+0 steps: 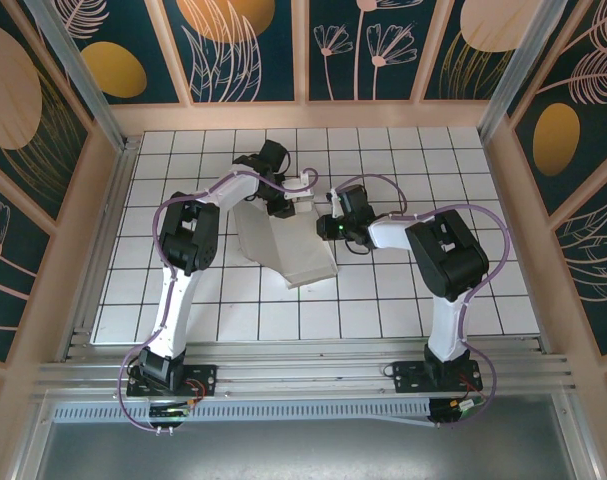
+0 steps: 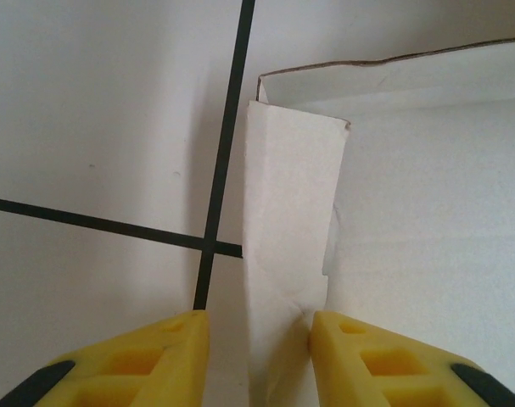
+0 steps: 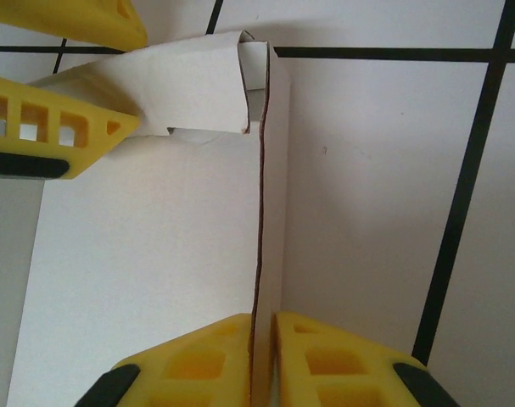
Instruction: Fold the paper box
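White table with black grid lines (image 1: 383, 300), teal floral wall panels (image 1: 248, 75) around it; the white thin-cardboard paper box (image 1: 298, 250) is lying partly folded mid-table between both arms. Left gripper (image 2: 259, 326) is straddling an upright corner flap (image 2: 287, 212), yellow fingers spread, not squeezing. Right gripper (image 3: 264, 326) is pinching the box's raised side wall (image 3: 274, 170) edge-on.
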You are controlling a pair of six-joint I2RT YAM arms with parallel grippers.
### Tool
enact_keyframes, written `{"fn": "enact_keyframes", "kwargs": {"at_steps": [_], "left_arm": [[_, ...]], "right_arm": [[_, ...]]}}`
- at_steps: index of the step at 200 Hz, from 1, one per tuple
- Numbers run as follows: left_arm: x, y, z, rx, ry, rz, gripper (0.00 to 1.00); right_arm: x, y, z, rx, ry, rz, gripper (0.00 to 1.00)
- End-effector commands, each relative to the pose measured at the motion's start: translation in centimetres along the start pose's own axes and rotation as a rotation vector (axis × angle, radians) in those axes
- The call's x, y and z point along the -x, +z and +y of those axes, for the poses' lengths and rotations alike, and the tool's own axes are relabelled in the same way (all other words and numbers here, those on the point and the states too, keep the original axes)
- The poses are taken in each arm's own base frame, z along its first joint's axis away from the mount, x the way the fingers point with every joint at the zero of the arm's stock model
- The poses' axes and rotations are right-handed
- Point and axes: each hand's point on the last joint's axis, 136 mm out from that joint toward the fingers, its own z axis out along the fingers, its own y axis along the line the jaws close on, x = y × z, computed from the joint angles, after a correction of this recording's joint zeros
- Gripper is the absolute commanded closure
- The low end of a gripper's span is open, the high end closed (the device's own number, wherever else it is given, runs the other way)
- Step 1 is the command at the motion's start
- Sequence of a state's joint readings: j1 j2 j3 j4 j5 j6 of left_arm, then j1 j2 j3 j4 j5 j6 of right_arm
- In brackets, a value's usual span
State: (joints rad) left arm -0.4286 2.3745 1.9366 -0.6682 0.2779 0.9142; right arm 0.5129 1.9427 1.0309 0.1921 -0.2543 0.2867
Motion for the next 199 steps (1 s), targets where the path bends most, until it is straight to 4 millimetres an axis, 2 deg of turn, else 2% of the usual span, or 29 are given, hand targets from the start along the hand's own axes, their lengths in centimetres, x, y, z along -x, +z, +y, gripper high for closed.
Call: {"fn": "enact_keyframes", "kwargs": {"at_steps": [1,43,90,122,147,167,179,199], "left_arm": [[-4.5,2.1,-1.6,-0.058,-0.046,0.158,0.63],[-4.6,2.5,-0.9,-0.029,-0.044,0.169,0.67],[-3.6,1.5,-0.3,-0.004,-0.005,0.138,0.88],[-3.5,1.5,-0.8,-0.02,-0.013,0.121,0.87],[-4.0,1.6,-0.5,0.007,-0.018,0.143,0.84],[-4.6,1.6,0.0,0.044,-0.002,0.17,0.91],[-4.7,1.6,0.1,0.046,0.005,0.172,1.0],[-4.3,1.5,0.1,0.046,0.005,0.153,1.0]], "right_arm": [[-1.9,0.5,-0.5,-0.026,-0.017,0.042,0.84],[-1.7,0.5,0.8,0.014,-0.024,0.039,0.82],[-0.7,-0.1,1.9,0.055,-0.015,0.014,0.81],[0.3,-0.7,3.7,0.146,0.012,-0.025,0.8],[0.1,-0.3,3.7,0.152,0.02,-0.013,0.79],[-0.1,-0.2,3.7,0.155,0.022,-0.005,0.79],[-0.2,-0.2,3.9,0.16,0.019,-0.002,0.79],[-0.4,-0.2,4.7,0.174,0.013,0.001,0.78]]}}
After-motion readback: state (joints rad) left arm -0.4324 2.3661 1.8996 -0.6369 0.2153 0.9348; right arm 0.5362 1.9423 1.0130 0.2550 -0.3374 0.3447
